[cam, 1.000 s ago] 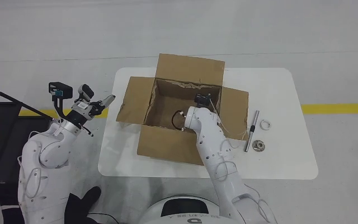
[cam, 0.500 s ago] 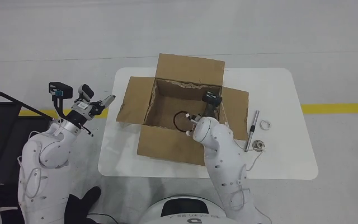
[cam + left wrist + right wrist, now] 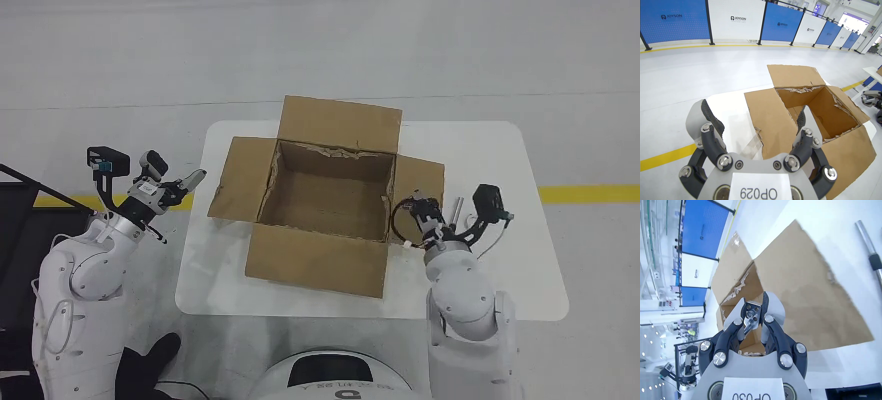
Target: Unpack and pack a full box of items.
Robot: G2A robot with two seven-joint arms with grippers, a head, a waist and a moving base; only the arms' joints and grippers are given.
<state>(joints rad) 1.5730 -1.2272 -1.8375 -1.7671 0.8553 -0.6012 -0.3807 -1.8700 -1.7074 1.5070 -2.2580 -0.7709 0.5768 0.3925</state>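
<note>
An open cardboard box (image 3: 340, 125) stands in the middle of the white table (image 3: 500, 140), and its inside looks bare. My right gripper (image 3: 418, 214) is over the box's right flap. In the right wrist view the gripper (image 3: 754, 300) is shut on a small metal block with holes (image 3: 752, 313); a black cable loop (image 3: 399, 222) hangs from it. My left gripper (image 3: 186, 183) is open and holds nothing, off the table's left edge. The left wrist view shows it (image 3: 753, 109) facing the box (image 3: 810, 79).
A metal rod (image 3: 456, 210) lies on the table to the right of the box, and is also in the right wrist view (image 3: 866, 245). The box's flaps are spread outwards with torn edges. The table's front left part is bare.
My right arm has pulled out of the box and swung to the right, carrying the metal block and its black cable over the right flap. The left arm has not moved.
</note>
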